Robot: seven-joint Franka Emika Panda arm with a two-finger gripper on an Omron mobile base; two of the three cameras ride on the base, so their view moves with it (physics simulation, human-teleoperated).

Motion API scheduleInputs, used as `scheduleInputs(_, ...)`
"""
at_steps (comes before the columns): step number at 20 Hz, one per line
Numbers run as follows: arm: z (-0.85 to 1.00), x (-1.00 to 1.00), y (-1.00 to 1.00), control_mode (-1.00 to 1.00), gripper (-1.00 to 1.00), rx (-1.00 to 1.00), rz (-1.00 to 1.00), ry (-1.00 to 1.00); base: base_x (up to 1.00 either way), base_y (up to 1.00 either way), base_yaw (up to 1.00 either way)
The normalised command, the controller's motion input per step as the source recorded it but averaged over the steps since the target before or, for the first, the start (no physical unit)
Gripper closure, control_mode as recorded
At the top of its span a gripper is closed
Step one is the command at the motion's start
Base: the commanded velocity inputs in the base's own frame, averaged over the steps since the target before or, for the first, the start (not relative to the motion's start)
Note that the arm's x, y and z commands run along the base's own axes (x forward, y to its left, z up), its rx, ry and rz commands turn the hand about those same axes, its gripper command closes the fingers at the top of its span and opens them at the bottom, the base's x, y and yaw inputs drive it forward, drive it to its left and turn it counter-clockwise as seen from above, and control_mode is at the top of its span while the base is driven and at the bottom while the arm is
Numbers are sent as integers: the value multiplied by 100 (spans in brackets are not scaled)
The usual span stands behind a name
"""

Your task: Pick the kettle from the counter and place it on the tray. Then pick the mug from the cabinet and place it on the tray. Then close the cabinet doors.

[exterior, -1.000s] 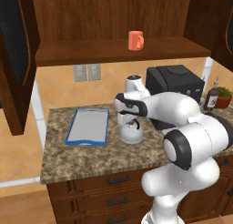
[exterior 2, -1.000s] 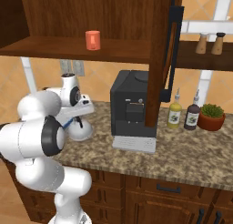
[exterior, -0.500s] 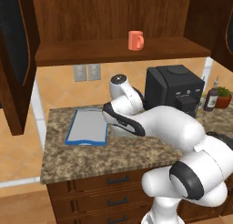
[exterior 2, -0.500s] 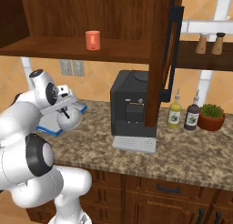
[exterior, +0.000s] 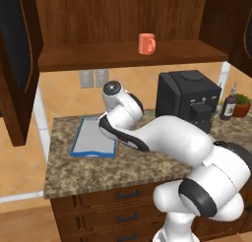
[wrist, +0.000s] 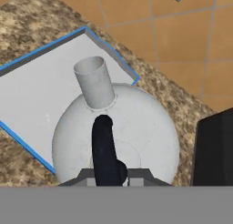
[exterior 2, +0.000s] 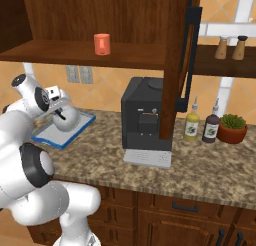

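The silver-grey kettle (exterior 2: 67,120) hangs from my gripper (exterior 2: 60,110), which is shut on its black arched handle (wrist: 105,143). In the hand view the kettle (wrist: 136,136) covers the right end of the blue-rimmed tray (wrist: 36,89) and part of the counter (wrist: 29,22), with its spout (wrist: 94,82) pointing over the tray. The tray (exterior: 93,135) lies at the left of the granite counter (exterior: 98,172). An orange-red mug (exterior: 146,43) stands on the cabinet shelf (exterior: 88,56). Both cabinet doors are open, the left door (exterior: 17,64) and the right door (exterior 2: 182,65).
A black coffee machine (exterior 2: 147,117) stands right of the tray, close to the kettle. Two bottles (exterior 2: 191,126) and a potted plant (exterior 2: 232,127) sit at the counter's right end. Shakers (exterior 2: 230,47) rest on a side shelf. Wall outlets (exterior: 93,77) are behind the tray.
The arm has swung left with the kettle in its grip, from the middle of the counter to the tray's right end.
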Motion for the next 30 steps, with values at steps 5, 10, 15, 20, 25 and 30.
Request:
scheduleInputs(5, -5, 48, 40, -100, 100, 0, 4, 0, 0, 0, 0)
scheduleInputs(10, -13, 47, 34, -100, 100, 0, 3, 0, 0, 0, 0)
scheduleInputs(15, -22, 36, 7, -100, 100, 0, 2, 0, 0, 0, 0)
scheduleInputs(20, -21, 34, 0, -100, 100, 0, 1, 0, 0, 0, 0)
scheduleInputs(25, -23, 36, 0, -100, 100, 0, 0, 0, 0, 0, 0)
scheduleInputs(30, -26, 19, 8, -100, 100, 0, 0, 0, 0, 0, 0)
